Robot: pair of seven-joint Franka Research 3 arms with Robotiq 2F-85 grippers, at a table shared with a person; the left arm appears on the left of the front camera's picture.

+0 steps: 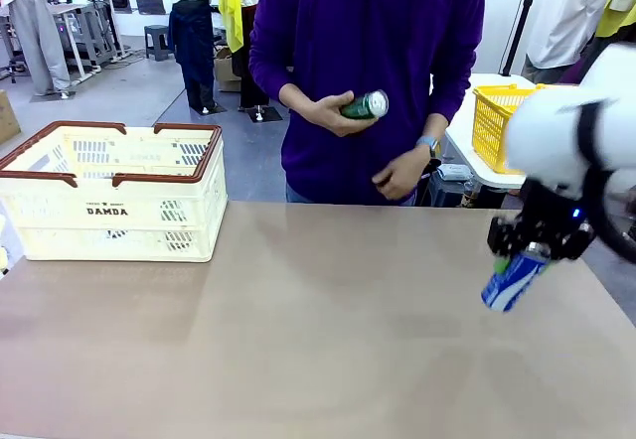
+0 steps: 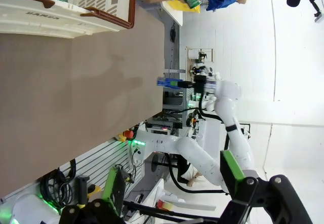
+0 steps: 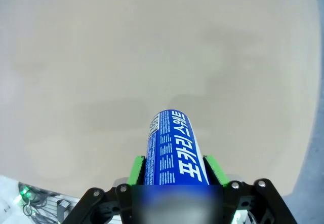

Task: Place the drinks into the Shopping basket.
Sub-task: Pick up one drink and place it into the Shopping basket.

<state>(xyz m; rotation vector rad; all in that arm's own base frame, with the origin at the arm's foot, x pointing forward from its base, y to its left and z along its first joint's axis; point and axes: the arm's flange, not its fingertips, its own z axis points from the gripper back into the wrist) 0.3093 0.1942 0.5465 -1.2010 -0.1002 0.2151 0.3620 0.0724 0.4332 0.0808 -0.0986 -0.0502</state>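
Gripping a blue can (image 1: 512, 280) by its top end, the right gripper (image 1: 527, 250) hangs at the right edge of the front view, with the can tilted and held above the table (image 1: 298, 340). In the right wrist view its green pads (image 3: 135, 169) clamp both sides of the can. At upper centre a person's hand (image 1: 323, 111) holds a green can (image 1: 366, 105). The Shopping basket (image 1: 109, 201) sits on the table at the left. At the bottom of the left wrist view the left gripper (image 2: 172, 183) stands released, fingers spread wide.
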